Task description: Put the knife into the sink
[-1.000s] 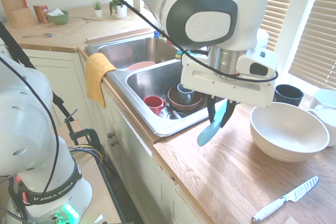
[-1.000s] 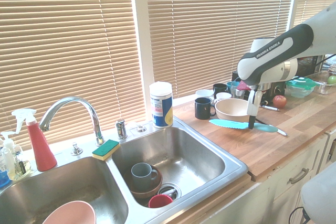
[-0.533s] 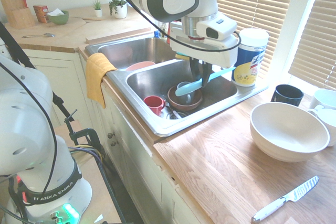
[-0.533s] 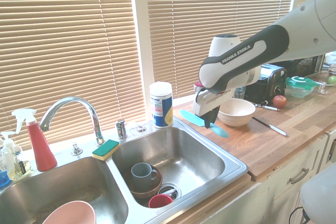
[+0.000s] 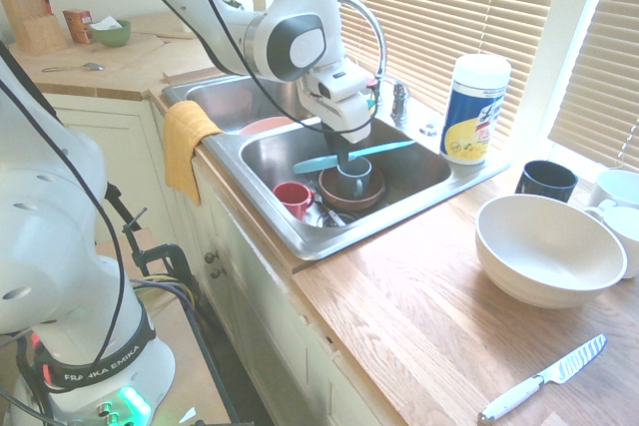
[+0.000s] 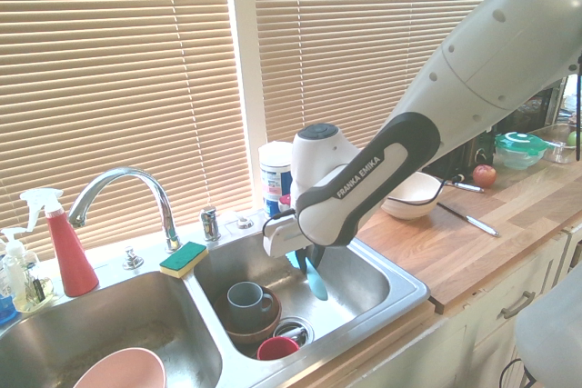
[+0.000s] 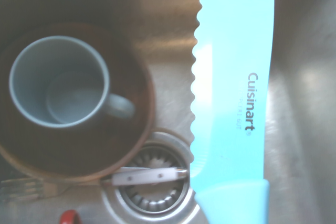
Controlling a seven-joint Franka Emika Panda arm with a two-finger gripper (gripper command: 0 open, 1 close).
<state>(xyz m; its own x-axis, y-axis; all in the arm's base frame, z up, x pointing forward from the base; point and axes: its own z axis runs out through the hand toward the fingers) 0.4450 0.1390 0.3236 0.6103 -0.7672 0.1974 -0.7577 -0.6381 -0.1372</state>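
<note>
Hovering over sink [image 6: 300, 270]: gripper [image 5: 344, 152], fingers clenched on turquoise knife [image 7: 233, 93], blade reading "Cuisinart"; arm [image 6: 436, 124] marked "FRANKA EMIKA".

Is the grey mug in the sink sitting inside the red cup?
No, the grey mug sits in the brown bowl, and the red cup stands beside that bowl.

A turquoise knife [image 7: 233, 98] with a scalloped edge and "Cuisinart" printed on its blade is seen above the steel basin [image 7: 168, 77]; a blue-grey mug [image 7: 60, 82] is held within a brown bowl [image 7: 79, 156]; beside the bowl, the drain [image 7: 155, 198] is partly covered by a white-handled utensil [image 7: 149, 176].
</note>
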